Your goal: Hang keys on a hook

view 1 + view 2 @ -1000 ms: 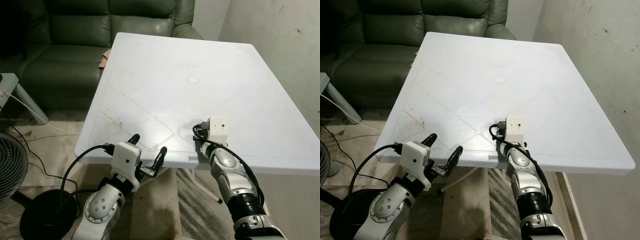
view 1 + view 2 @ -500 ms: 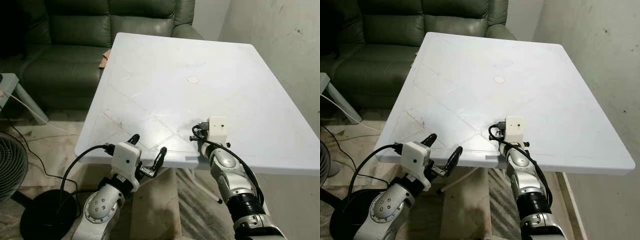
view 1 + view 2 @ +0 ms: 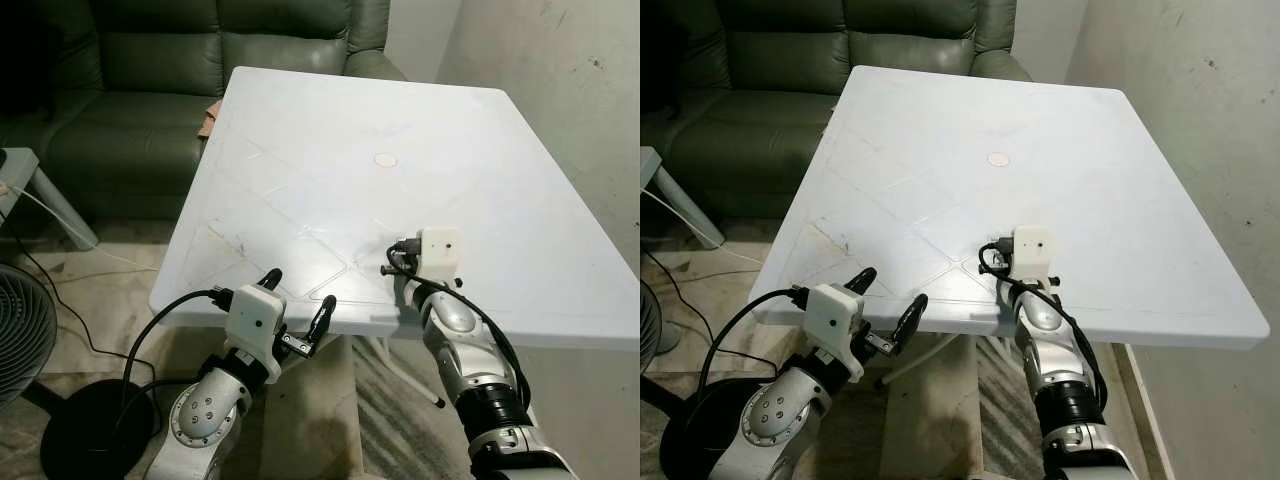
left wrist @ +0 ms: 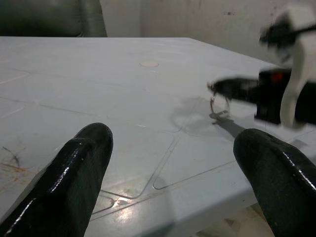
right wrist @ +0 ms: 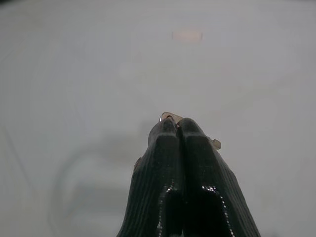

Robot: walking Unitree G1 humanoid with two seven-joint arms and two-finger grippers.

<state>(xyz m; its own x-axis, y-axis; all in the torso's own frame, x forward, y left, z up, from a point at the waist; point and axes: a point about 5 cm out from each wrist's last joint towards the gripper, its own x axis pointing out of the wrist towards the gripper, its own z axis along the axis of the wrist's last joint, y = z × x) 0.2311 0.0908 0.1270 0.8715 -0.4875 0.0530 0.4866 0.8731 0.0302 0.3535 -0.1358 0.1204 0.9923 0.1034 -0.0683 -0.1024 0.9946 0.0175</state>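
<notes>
My right gripper (image 5: 177,126) is shut on the keys, just above the near part of the white table (image 3: 300,120). Small metal bits of the keys (image 5: 168,117) stick out at its fingertips. In the left wrist view a thin key ring (image 4: 219,104) hangs from those black fingers (image 4: 232,89) and casts a shadow on the tabletop. My left gripper (image 3: 297,300) is open at the table's front edge, left of the right arm, with nothing between its fingers.
A small round mark (image 3: 385,159) sits mid-table. A dark green sofa (image 3: 150,60) stands behind the table, a bare wall (image 3: 560,100) to its right. A fan (image 3: 20,330) and cables lie on the floor at the left, beside a small white table leg (image 3: 50,200).
My right gripper has risen slightly over the table, still shut on the keys. The left arm has barely moved.
</notes>
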